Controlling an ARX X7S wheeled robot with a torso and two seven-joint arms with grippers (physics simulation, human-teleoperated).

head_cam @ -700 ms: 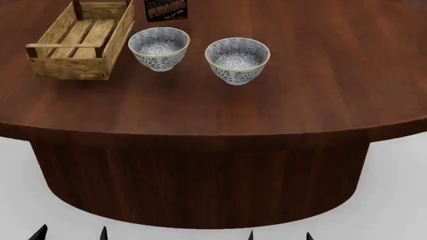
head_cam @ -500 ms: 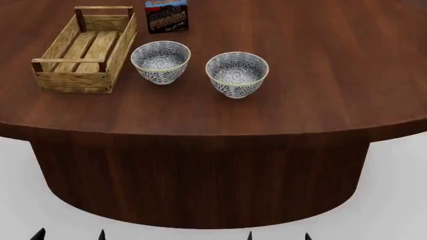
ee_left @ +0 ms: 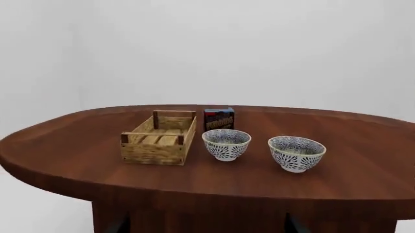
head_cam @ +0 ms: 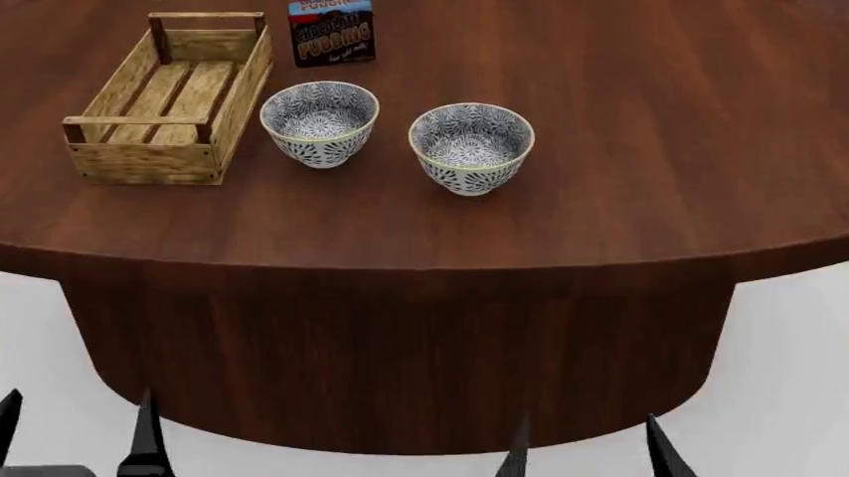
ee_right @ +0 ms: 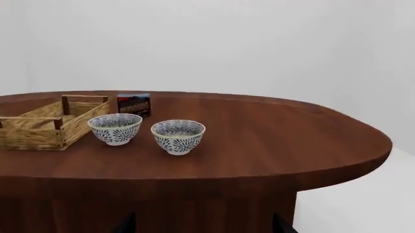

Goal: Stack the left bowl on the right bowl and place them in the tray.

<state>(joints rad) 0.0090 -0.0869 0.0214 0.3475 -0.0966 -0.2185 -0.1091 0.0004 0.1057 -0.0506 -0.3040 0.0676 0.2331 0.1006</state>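
Broad dark-wood table [head_cam: 637, 199], oval, bare across its right half. Toward its far left, the tray [head_cam: 126, 164], a long light-wood crate, slat floor bare, nothing yet inside. Just right of it, close to its long side but apart, the left bowl [head_cam: 320, 122]; a short gap further right, the right bowl [head_cam: 471, 146], both upright, patterned, unstacked. Behind the left bowl, a chocolate pudding box [head_cam: 330, 32] standing on end. Below the table's near edge, well short of everything, the left gripper [head_cam: 78, 432] and right gripper [head_cam: 588, 447], fingertips spread, unclenched, holding nothing. Step in hand, by the look of it: reaching for the left bowl. Best done by rising clear of the table edge first, then descending onto the bowl's rim from above, on the side away from the crate wall, pinching one wall firmly, lifting level before crossing to the right bowl.
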